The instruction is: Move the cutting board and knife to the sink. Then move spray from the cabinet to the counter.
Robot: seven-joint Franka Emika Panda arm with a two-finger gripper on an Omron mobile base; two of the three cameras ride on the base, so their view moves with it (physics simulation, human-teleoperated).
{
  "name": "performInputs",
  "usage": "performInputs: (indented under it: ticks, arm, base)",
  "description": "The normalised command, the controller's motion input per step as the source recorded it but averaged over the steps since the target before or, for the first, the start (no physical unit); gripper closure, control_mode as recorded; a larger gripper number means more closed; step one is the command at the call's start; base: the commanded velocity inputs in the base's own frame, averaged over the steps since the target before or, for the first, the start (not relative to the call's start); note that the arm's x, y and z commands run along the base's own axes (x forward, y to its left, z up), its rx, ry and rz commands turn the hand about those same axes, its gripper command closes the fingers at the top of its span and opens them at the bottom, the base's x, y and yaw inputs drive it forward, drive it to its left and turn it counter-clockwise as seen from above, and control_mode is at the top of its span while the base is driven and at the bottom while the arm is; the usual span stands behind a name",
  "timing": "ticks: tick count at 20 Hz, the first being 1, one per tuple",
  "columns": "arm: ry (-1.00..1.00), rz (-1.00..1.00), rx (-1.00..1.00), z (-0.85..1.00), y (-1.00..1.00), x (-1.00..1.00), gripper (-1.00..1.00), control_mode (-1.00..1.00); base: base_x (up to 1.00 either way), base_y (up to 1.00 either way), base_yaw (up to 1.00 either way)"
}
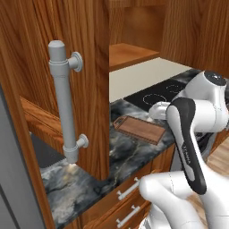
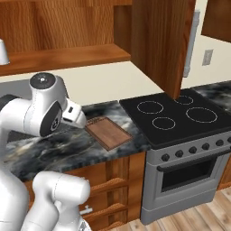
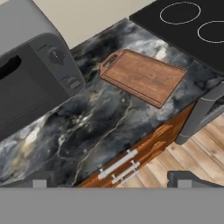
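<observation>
A: The gripper [image 3: 112,181] hung above the counter [image 3: 100,127] there, jaws spread as wide as they go and holding nothing at all.

B: Right, and you could see the two dark fingertips [image 3: 38,180] at the foot of the hand view, far apart, with wooden drawers and floor between them.

A: The cutting board [image 3: 142,75] lay flat ahead of the jaws, well clear of them, untouched. Its slotted handle end pointed toward a grey appliance [image 3: 30,74] off to the jaws' left in that view.

B: And on the far side of the board sat the black stovetop [image 3: 192,26], just beside the board's plain end. In the right base view the board [image 2: 108,132] rested on the marble next to the stove [image 2: 180,117], near the arm's white wrist.

A: The cabinet [image 1: 76,67] door stood swung open, its long grey bar handle [image 1: 65,98] big in the left base view, the plain shelf [image 1: 129,53] visible behind it.

B: Below the jaws, the counter edge dropped to wooden drawers [image 3: 131,159] with silver pulls. I could not pick out the knife from these angles.

A: Something small and white [image 2: 3,52] sat on the shelf at the left edge of the right base view; too cut off to name.
</observation>
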Motion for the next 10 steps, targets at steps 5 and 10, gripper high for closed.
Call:
performInputs:
  ticks: [5,10]
  arm:
    - [-0.04,0.1,-0.08,-0.29,0.0,0.63,-1.0,-1.0]
    - [0.0,0.22,-0.04,-0.29,0.0,0.55,-1.0,-1.0]
  base:
    - [0.0,0.0,0.0]
    - [0.0,0.0,0.0]
